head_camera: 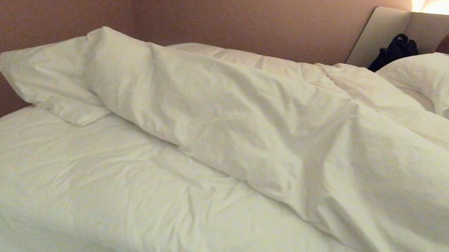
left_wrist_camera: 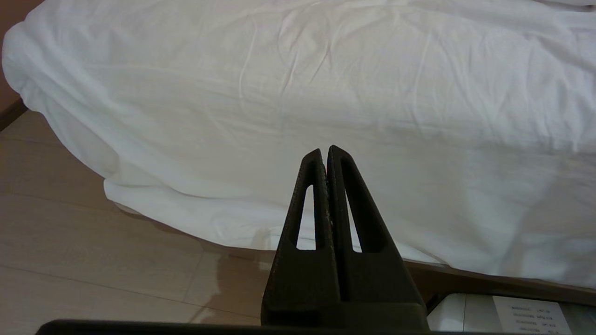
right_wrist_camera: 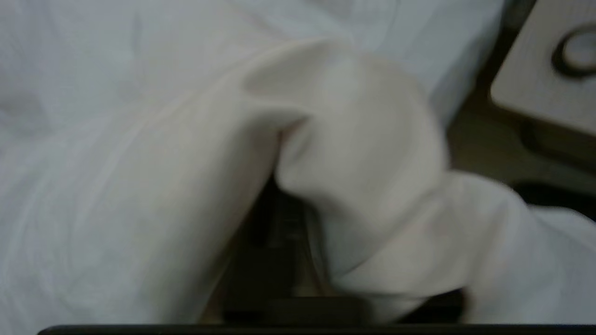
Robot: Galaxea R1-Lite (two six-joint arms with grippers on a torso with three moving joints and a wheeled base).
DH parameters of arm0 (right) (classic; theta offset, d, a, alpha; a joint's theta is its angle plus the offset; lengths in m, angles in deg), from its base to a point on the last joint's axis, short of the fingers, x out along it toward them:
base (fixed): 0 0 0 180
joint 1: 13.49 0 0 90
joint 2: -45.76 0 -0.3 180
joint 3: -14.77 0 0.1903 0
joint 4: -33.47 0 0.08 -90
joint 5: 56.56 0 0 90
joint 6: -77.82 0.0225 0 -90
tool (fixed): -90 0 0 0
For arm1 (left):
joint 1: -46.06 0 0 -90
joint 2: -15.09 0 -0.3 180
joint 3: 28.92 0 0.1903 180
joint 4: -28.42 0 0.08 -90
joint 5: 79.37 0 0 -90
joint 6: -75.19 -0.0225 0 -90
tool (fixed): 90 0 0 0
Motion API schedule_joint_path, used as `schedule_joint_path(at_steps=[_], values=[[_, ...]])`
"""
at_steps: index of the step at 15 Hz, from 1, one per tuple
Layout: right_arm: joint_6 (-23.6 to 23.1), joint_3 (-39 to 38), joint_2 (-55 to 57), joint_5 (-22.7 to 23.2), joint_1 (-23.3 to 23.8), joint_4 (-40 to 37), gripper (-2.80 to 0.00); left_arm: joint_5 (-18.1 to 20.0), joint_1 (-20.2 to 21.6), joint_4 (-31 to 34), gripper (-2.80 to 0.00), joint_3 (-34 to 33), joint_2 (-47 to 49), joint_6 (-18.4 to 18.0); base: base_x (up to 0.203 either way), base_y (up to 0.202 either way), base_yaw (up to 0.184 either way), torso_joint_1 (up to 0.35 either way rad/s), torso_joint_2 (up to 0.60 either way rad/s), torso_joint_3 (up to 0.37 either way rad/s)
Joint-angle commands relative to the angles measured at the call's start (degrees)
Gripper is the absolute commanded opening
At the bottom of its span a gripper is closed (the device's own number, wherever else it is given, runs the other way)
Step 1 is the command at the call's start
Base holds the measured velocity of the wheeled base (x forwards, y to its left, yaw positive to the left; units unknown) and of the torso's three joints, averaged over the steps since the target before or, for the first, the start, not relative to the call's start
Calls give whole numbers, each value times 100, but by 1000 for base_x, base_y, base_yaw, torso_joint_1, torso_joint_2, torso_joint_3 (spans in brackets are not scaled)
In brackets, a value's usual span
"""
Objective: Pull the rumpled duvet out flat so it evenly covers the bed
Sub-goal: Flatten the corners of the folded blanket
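Note:
The duvet (head_camera: 253,117) lies heaped in a long, thick, wrinkled roll running across the bed (head_camera: 72,192) from the far left corner toward the pillows on the right. In front of the roll the bed shows a flatter, creased white surface. Neither arm shows in the head view. In the right wrist view a bulging fold of the duvet (right_wrist_camera: 358,139) drapes over my right gripper (right_wrist_camera: 279,223) and hides most of it. My left gripper (left_wrist_camera: 326,151) is shut and empty, hanging low by the bed's near edge, apart from the white cloth (left_wrist_camera: 326,83).
Two white pillows (head_camera: 447,76) lean by the padded headboard (head_camera: 386,30), with a black bag (head_camera: 394,49) beside them. A wall (head_camera: 43,9) runs close along the far left. Tan floor (left_wrist_camera: 93,232) lies below the overhanging cloth. A pale bedside unit (right_wrist_camera: 545,79) stands next to the bed.

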Motion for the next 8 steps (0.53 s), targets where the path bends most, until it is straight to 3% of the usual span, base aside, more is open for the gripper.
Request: schedule_joint_path(at_steps=[1, 5, 8], values=[[-364, -45, 111, 21, 0, -613, 0, -4, 2, 4, -280, 0, -2, 2, 0, 0, 0, 0, 0, 0], [-505, -10, 95, 30, -2, -1219, 0, -4, 2, 4, -280, 0, -2, 2, 0, 0, 0, 0, 0, 0], [-858, 120, -478, 524, -1, -2045, 0, 2, 2, 4, -280, 0, -2, 2, 0, 0, 0, 0, 0, 0]])
